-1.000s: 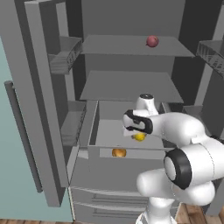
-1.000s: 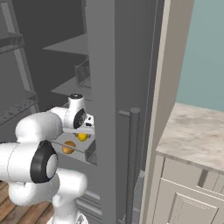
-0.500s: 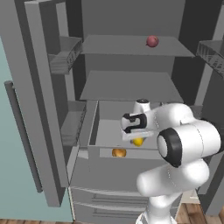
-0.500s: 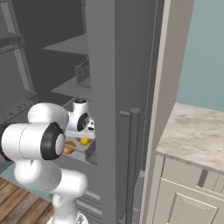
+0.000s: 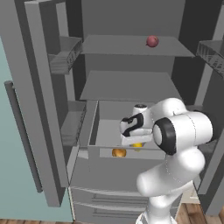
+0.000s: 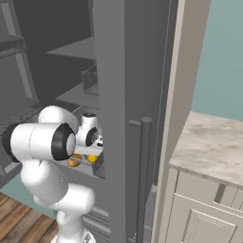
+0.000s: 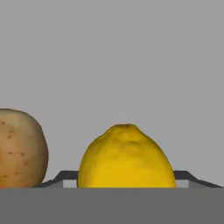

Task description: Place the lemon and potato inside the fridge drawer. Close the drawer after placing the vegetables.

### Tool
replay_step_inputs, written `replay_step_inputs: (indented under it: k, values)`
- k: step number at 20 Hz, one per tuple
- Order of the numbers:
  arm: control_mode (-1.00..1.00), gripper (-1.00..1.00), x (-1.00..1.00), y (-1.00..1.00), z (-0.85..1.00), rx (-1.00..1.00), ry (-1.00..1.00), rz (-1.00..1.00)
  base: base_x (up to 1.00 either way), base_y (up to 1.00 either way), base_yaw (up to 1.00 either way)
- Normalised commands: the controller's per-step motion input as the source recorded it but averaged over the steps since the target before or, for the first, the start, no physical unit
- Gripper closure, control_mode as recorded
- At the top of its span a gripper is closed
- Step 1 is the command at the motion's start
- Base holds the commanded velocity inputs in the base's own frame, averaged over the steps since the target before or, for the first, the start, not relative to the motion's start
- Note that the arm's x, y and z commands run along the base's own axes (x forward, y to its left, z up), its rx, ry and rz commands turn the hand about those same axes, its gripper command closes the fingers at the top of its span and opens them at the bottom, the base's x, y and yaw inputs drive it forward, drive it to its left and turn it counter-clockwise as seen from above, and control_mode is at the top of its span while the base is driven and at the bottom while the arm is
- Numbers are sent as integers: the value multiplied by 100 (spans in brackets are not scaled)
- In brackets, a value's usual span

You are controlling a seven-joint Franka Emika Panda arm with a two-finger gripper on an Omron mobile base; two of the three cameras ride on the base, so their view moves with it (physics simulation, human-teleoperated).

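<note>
The fridge drawer point(image 5: 93, 127) stands pulled out, a wide grey box. The potato point(image 5: 118, 152) lies on its floor just behind the front panel. My gripper point(image 5: 136, 141) reaches down into the drawer, shut on the lemon point(image 5: 138, 146), which hangs right of the potato. In the hand view the lemon point(image 7: 126, 157) sits between my finger tips, with the potato point(image 7: 19, 148) close on its left against the drawer's grey wall. From the right base view, the lemon point(image 6: 92, 158) and potato point(image 6: 73, 162) peek out under my hand point(image 6: 93, 151).
A small dark red ball point(image 5: 152, 41) rests on the upper shelf. Wire-sided door bins point(image 5: 63, 54) hang on the open left door point(image 5: 22, 135). The right door point(image 6: 123, 118) with its handle stands beside my arm. A marble counter point(image 6: 213, 147) lies further right.
My hand has lowered the lemon deeper into the drawer, close beside the potato. The arm's elbow has risen. The potato has not moved.
</note>
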Motion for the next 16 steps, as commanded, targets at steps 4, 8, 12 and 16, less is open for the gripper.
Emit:
replay_step_inputs:
  k: [4,8,12,16]
  values:
    - [-100,100,12,0,-15,0,10,0,0,0,0]
    - [-100,-100,1,0,-22,0,10,0,0,0,0]
    - [-100,-100,1,-1,-11,0,8,0,0,0,0]
    - [-100,-100,0,0,1,0,1,0,0,0,0]
